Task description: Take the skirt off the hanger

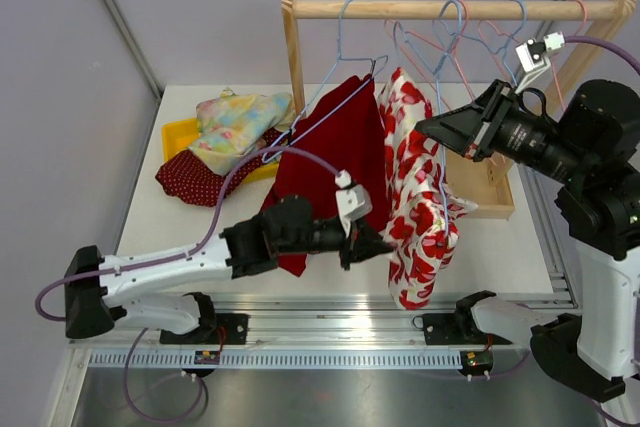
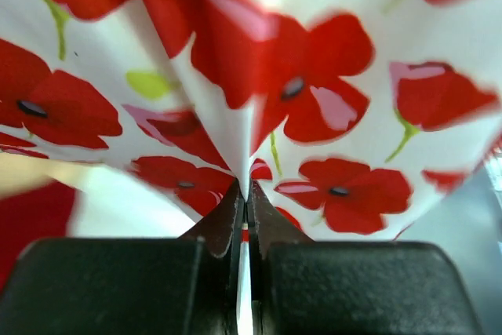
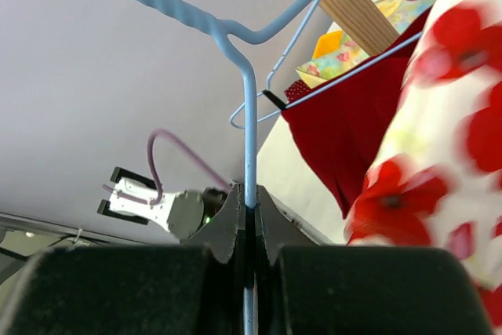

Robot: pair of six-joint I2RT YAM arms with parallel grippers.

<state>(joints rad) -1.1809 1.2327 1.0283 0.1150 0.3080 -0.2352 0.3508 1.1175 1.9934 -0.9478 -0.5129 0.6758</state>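
A white skirt with red poppies [image 1: 418,209] hangs from a light-blue wire hanger [image 1: 440,77] on the wooden rail [image 1: 450,9]. My left gripper [image 1: 380,244] is shut on a fold of the skirt's lower left side; in the left wrist view the fabric [image 2: 314,107] fills the frame and runs between the fingers [image 2: 274,225]. My right gripper [image 1: 428,129] is shut on the blue hanger wire [image 3: 249,131] just above the skirt [image 3: 439,154].
A dark red garment [image 1: 335,162] hangs on another blue hanger [image 1: 345,42] just left of the skirt. Several empty wire hangers [image 1: 500,37] hang at the right. A yellow tray [image 1: 185,135] holds folded clothes [image 1: 235,122] at back left. A wooden upright [image 1: 293,52] stands behind.
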